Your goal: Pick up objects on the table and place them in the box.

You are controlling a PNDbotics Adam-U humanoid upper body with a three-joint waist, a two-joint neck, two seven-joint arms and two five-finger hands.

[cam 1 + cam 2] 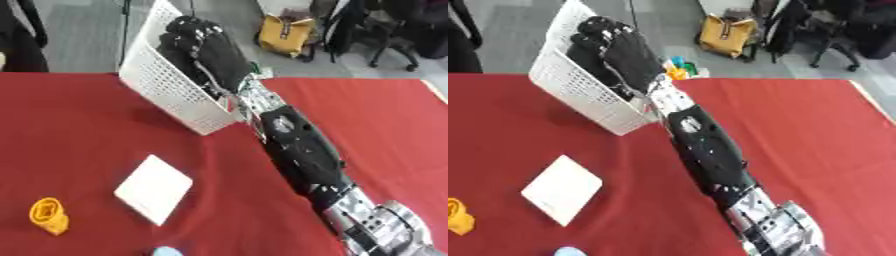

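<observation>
Here the right hand (210, 52), fingers gripping the basket, hangs inside the tilted white basket (166, 90).

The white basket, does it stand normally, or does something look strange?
The white basket is tipped up on one edge, not flat on the red table. The right hand reaches into it, fingers curled over the far rim.

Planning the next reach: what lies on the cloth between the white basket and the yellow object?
Only the flat white card lies between basket and yellow object, clearest in the left eye view.
</observation>
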